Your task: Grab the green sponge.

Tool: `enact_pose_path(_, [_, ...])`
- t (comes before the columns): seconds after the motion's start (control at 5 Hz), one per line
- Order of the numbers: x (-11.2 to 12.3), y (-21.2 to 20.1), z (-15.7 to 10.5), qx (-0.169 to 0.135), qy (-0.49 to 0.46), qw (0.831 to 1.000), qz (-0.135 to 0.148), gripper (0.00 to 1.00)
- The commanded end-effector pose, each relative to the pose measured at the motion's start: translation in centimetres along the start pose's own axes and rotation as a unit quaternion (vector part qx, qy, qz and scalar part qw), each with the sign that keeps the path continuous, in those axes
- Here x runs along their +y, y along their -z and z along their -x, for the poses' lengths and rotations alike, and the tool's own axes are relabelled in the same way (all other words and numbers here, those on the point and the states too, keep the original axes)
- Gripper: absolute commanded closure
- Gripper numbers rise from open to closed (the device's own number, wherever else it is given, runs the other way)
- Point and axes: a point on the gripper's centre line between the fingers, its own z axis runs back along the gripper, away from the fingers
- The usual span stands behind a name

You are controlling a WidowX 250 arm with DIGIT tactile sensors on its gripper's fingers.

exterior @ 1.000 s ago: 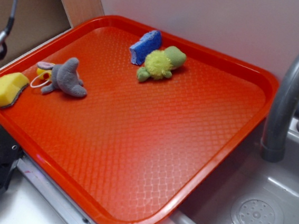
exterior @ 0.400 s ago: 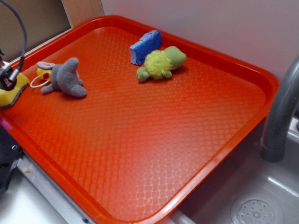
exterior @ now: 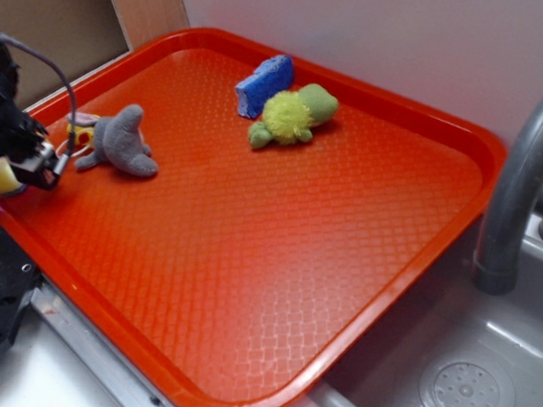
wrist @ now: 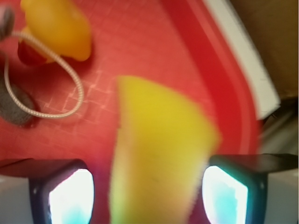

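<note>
The green sponge (exterior: 1, 176) lies at the left corner of the red tray (exterior: 323, 266); only a yellow bit of it shows under my gripper (exterior: 20, 162). In the wrist view the sponge (wrist: 159, 158) is a blurred yellow block standing between my two fingers, with a gap of tray on each side. My gripper (wrist: 149, 198) is open around it, low over the tray, and its pads (wrist: 70, 198) do not touch the foam.
A grey plush toy (exterior: 119, 141) with a yellow tag (wrist: 58, 28) and a cord loop (wrist: 70, 79) lies just right of the gripper. A blue sponge (exterior: 264, 84) and a green plush toy (exterior: 294, 114) are at the back. The tray rim (wrist: 219, 70) is close. A grey faucet (exterior: 526, 161) stands right.
The gripper has come in from the upper left and dropped down over the sponge, which now is mostly hidden under it. Nothing else moved.
</note>
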Motion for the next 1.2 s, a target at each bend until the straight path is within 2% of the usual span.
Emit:
enact_pose_path(0.0, [-0.4,1.3,-0.3,-0.001,0.011,1.0,0.004,0.0])
enact_pose_path(0.2, [-0.2,1.7,-0.2,-0.004,0.003,1.0,-0.003,1.0])
enact_pose_path(0.4, [0.2,1.3,-0.4,-0.002,0.028,1.0,-0.008,1.0])
enact_pose_path(0.6, [0.7,-0.8,-1.0,-0.01,0.063,0.996,-0.063,1.0])
enact_pose_path(0.8, [0.4,-4.8,-1.7,-0.039,0.109,0.992,-0.043,1.0])
enact_pose_path(1.0, [-2.9,-11.0,-1.6,-0.108,0.202,0.971,0.068,1.0])
